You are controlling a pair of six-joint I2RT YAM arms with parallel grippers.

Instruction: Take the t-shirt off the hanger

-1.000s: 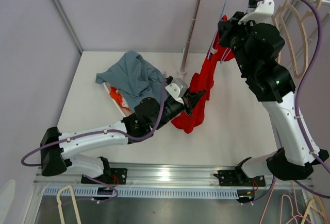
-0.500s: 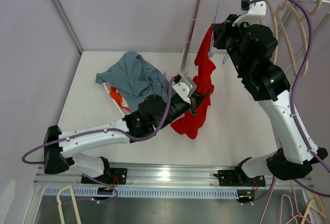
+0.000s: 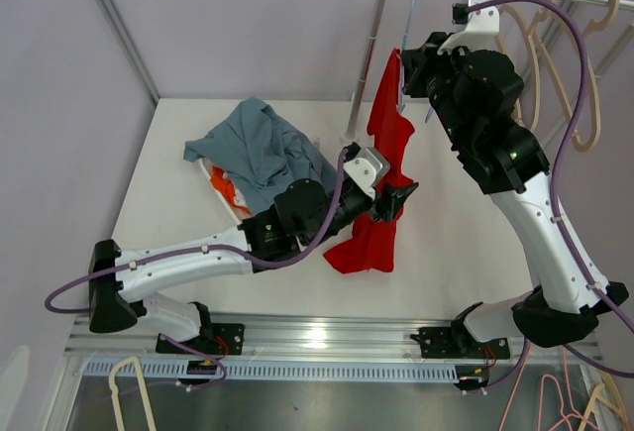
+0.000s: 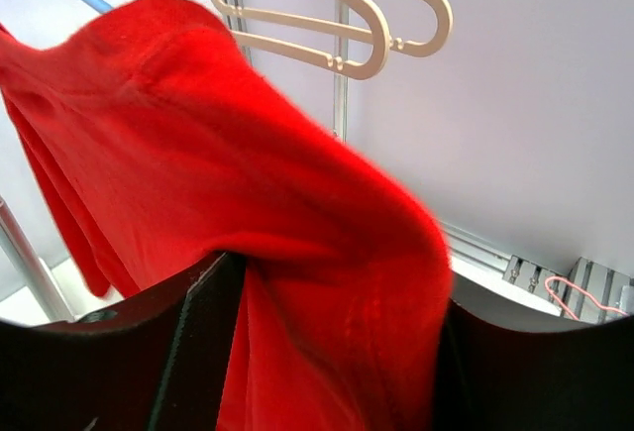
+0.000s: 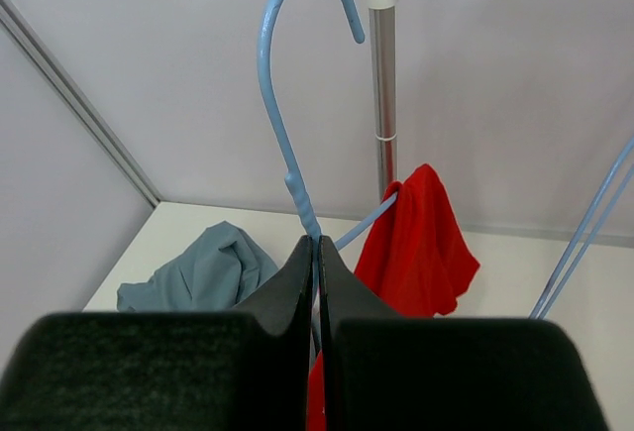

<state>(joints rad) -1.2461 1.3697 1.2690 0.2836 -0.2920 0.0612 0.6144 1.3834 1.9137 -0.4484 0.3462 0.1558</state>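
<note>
Left end effector (image 3: pixel 398 199) parted, red t-shirt (image 3: pixel 386 134) draped between, right end effector (image 5: pixel 317 248) clamping blue hanger (image 5: pixel 294 191).

Left end effector (image 3: pixel 396 199) low with jaws apart; right end effector (image 5: pixel 317 258) high, jaws together.

A robotics lab test cell was indicated: a white tabletop (image 3: pixel 163 193) was enclosed by plain pale panels (image 3: pixel 248 25) framed in aluminium struts (image 3: pixel 117 27), with a slotted aluminium mounting rail (image 3: pixel 327 337) fixed along its near edge.
</note>
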